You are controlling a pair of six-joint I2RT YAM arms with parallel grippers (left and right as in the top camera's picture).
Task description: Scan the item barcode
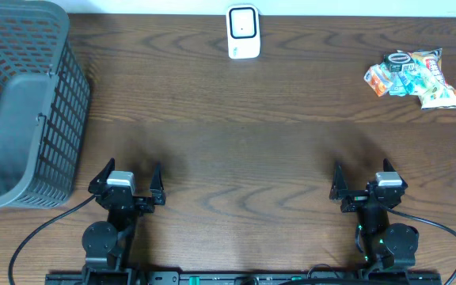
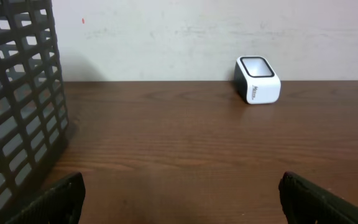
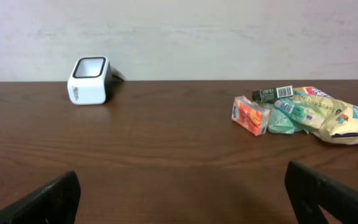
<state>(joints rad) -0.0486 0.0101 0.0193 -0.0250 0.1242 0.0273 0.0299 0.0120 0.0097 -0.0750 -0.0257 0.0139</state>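
One grey basket point(image 1: 63, 119), one white scanner point(image 1: 243, 32) and one heap of at least four snack packets point(image 1: 414, 77)

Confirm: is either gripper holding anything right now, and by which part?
Nothing is held. The left gripper and right gripper both stand open and empty; the snack packets lie apart from them at the far right.

Matte black throughout on the left arm point(image 1: 105, 233) and right arm point(image 1: 390, 237), with round joint housings by the near edge of the table point(image 1: 236, 158). Capped at each wrist with a small silver-grey block point(image 1: 119, 180). Flat, tapered black fingers point(image 2: 55, 199) on left gripper point(image 1: 131, 170) and right gripper point(image 1: 362, 170) alike. Trailed by a thin black cable point(image 1: 30, 237) on either side. Dotted with small green lights on the right arm only.
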